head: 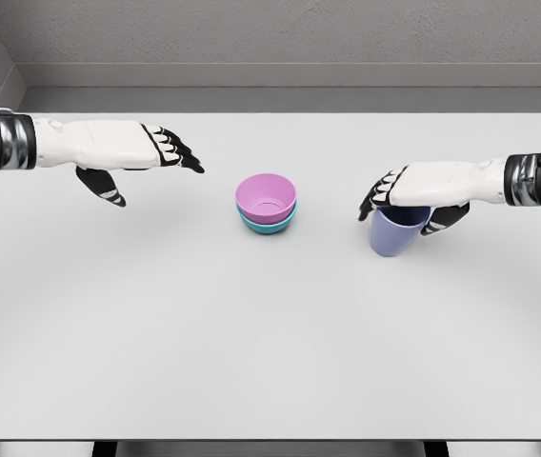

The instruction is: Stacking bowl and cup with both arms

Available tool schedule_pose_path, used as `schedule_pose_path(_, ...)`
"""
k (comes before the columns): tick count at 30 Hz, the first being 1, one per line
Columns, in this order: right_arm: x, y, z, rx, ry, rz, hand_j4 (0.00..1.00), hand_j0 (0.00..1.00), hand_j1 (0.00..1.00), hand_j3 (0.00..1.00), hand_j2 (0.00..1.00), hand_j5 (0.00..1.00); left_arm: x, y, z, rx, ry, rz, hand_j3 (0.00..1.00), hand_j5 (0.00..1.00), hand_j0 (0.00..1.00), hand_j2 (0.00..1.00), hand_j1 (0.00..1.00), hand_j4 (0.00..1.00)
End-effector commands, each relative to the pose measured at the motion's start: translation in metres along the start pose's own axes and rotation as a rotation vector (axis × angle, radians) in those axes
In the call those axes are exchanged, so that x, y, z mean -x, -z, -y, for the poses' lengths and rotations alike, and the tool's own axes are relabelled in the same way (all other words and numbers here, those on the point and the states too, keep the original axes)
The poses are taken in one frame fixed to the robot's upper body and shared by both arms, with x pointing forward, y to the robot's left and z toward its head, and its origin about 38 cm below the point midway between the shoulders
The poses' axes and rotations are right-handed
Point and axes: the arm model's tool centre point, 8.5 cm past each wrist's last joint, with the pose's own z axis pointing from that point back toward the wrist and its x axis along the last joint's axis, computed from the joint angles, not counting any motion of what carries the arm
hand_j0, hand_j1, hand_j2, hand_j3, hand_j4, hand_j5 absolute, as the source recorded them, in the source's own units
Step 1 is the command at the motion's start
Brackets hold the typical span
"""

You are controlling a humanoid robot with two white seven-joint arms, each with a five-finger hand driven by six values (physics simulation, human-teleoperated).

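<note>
A pink bowl (266,197) sits nested in a teal bowl (269,226) at the middle of the white table (251,343). To their right stands a lavender-blue cup (391,233), slightly tilted. My right hand (406,203) is over the cup's rim, fingers and thumb curled around its upper part. My left hand (147,167) hovers at the upper left, well apart from the bowls, fingers spread and holding nothing.
A grey wall (280,38) runs behind the table's far edge. The table's front edge (270,440) lies at the bottom of the view.
</note>
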Motion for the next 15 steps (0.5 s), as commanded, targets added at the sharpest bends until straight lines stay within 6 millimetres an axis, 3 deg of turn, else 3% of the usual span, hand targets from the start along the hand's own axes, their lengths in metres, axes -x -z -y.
schedule_pose_path(1,0.0001,-0.0004,0.0005,0.004,0.005,0.000,0.69,0.69,0.69,0.69,0.69,0.69,0.0002,-0.0004,-0.0006,-0.004,-0.005,-0.001,1.00,1.00,1.00,1.00,1.00,1.00)
schedule_pose_path(10,0.0005,-0.0018,0.0022,0.011,0.009,0.001,0.58,0.58,0.58,0.58,0.58,0.58,0.0002,-0.0004,-0.0006,-0.004,-0.005,-0.001,1.00,1.00,1.00,1.00,1.00,1.00)
schedule_pose_path(15,0.0003,-0.0018,0.0046,0.020,0.010,0.003,0.57,0.57,0.57,0.57,0.57,0.57,0.0002,-0.0004,-0.0006,-0.004,-0.005,-0.001,1.00,1.00,1.00,1.00,1.00,1.00)
